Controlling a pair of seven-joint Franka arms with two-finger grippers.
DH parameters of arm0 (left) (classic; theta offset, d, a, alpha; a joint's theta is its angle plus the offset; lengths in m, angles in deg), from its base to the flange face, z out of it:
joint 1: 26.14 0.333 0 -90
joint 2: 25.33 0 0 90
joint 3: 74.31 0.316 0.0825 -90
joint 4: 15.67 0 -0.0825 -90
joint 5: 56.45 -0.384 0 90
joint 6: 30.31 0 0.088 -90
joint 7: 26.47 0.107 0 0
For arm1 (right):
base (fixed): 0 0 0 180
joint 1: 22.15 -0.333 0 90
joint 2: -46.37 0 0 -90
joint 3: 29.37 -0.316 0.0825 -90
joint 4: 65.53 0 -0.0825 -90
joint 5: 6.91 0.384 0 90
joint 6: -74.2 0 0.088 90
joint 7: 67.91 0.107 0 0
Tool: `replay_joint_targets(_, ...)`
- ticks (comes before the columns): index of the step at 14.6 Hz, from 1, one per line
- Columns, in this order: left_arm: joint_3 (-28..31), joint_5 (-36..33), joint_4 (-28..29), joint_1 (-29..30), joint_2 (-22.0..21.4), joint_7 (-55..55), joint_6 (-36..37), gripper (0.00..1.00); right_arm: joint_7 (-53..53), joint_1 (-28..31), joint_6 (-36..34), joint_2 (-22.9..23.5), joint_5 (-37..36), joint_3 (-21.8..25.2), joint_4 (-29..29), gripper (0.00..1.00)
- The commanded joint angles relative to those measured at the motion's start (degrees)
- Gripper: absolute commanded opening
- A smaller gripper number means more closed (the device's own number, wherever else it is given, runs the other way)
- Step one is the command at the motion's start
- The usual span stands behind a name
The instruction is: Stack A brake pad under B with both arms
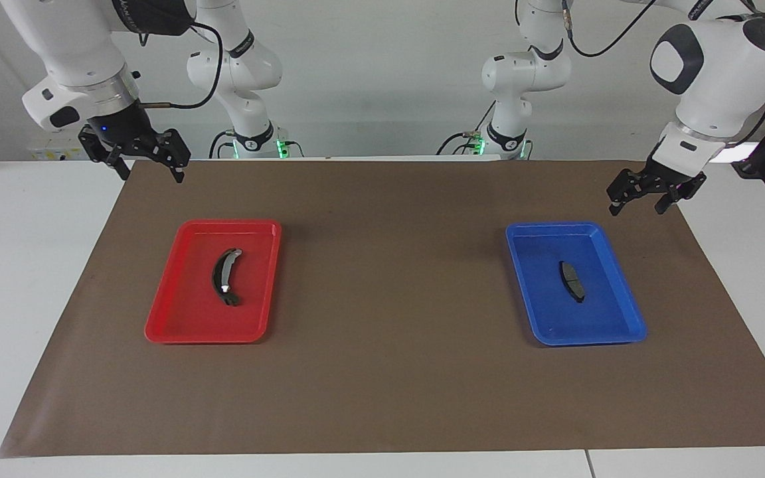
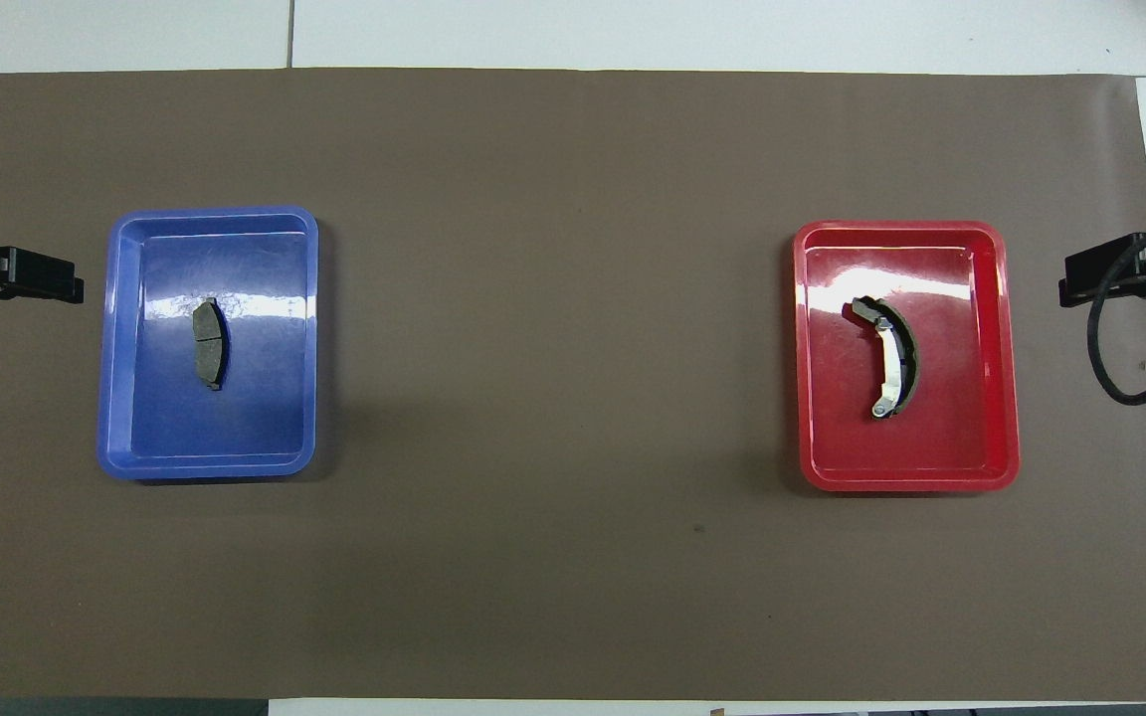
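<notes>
Brown mat (image 1: pixel 382 372) spread wide: A brake pad (image 1: pixel 572 281) lies in the blue tray (image 1: pixel 628 318), under neither gripper; left gripper (image 1: pixel 636 201) waits near it, fingers spread. B (image 1: pixel 225 276) rests in the red tray (image 1: pixel 163 325); right gripper (image 1: pixel 150 169) waits open.

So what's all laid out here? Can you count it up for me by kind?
Plastic trays: 2, a red tray and a blue tray
Brake parts: 2, a short dark grey flat pad in the blue one, a long curved black crescent with silvery end in the red one
Brown table mats: 1
Total: 5
</notes>
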Motion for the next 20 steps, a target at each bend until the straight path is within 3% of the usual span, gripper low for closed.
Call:
replay_joint_targets(1, 0.1, 0.3, 3.5, -0.1, -1.5, 0.2, -3.4, 0.99, 0.1, 0.5, -0.5, 0.3, 1.1, 0.1, 0.6, 1.00)
replay_joint_targets(11, 0.0, 0.3, 17.0, -1.4, 1.5, -4.6, -20.9, 0.98, 0.4, 0.3, 1.0, -0.8, 1.2, 0.1, -2.2, 1.00)
replay_joint_targets(14, 0.0, 0.3, 18.9, -1.4, 5.2, -5.5, -25.3, 0.98, 0.1, -0.1, 6.5, -2.7, 1.3, 0.0, -7.3, 1.00)
replay_joint_targets(17, 0.1, 0.3, 23.0, -1.4, 7.5, -5.5, -32.9, 0.98, -0.3, -0.5, 19.9, -8.4, 2.1, -0.3, -23.5, 1.00)
replay_joint_targets(20, 0.1, 0.3, 24.2, -1.3, 9.3, -5.7, -34.0, 0.98, -0.3, -2.0, 25.4, -5.0, 2.2, -0.4, -27.8, 1.00)
